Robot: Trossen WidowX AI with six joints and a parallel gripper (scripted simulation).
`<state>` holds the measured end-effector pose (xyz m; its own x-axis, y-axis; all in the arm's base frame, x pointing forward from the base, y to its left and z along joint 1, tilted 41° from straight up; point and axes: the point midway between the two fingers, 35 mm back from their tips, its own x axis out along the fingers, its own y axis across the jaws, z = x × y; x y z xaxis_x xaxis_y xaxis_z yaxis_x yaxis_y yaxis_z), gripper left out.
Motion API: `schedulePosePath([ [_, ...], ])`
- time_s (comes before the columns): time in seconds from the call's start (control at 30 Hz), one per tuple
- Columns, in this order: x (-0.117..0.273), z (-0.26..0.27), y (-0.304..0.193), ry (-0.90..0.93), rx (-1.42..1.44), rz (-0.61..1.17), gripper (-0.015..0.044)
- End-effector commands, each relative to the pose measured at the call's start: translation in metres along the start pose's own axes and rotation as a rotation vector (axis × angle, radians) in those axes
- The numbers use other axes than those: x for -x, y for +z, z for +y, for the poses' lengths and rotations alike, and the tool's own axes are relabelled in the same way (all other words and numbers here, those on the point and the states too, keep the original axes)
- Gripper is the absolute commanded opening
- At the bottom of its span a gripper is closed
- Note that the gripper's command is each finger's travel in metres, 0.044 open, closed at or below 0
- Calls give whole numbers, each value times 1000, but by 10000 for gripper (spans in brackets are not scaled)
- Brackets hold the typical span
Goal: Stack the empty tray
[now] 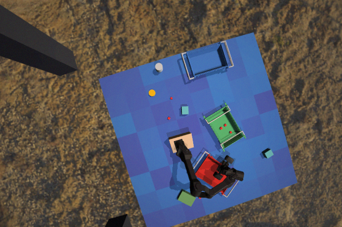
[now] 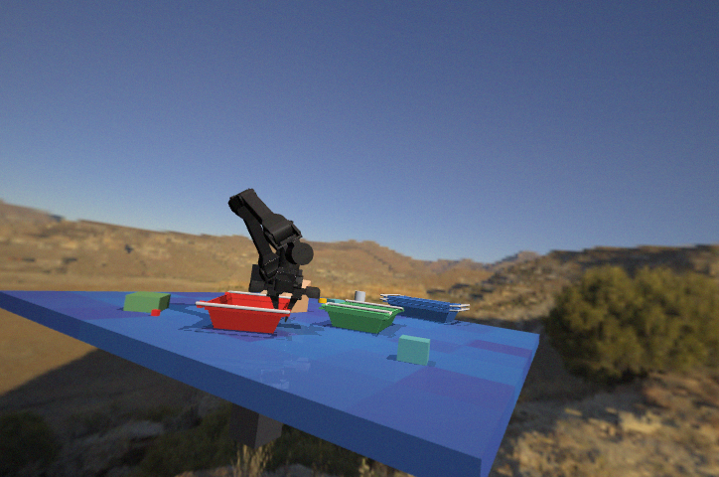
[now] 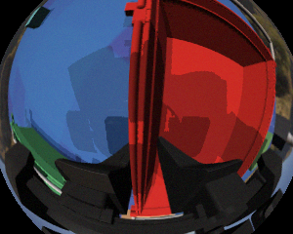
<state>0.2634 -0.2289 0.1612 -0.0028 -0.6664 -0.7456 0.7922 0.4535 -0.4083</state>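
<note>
The green loaded tray [image 1: 236, 123] [image 2: 360, 319] holds three small red blocks [image 1: 225, 125]; its two white wire bars [image 1: 217, 114] lie across its top near each end. It also shows at the lower left of the wrist view [image 3: 29, 146]. The empty red tray [image 1: 207, 168] [image 2: 242, 320] [image 3: 212, 92] stands on the table beside it, its own bars out over its ends. My gripper [image 1: 219, 172] [image 2: 284, 300] [image 3: 148, 139] is down at the red tray's long side wall, one finger inside and one outside, shut on that wall.
A blue tray [image 1: 207, 58] [image 2: 425, 307] stands at the far edge. Around lie a grey cylinder [image 1: 158, 67], an orange disc [image 1: 151, 92], two teal cubes [image 1: 184, 109] [image 1: 268, 153], a green block [image 1: 186, 197] [image 2: 145, 301] and three loose red bits [image 1: 168, 117]. The arm's tan base [image 1: 188, 140] is left of the red tray.
</note>
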Motion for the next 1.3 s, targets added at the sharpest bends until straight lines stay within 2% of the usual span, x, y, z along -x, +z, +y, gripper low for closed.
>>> schedulePosePath([
  [0.0,0,2,0,10,2,2,68],
  [0.33,9,3,0,11,2,3,1],
  [0.73,75,2,0,13,2,6,0],
  [0.9,82,2,-2,14,2,7,0],
  [1.27,132,0,-40,16,5,15,0],
])
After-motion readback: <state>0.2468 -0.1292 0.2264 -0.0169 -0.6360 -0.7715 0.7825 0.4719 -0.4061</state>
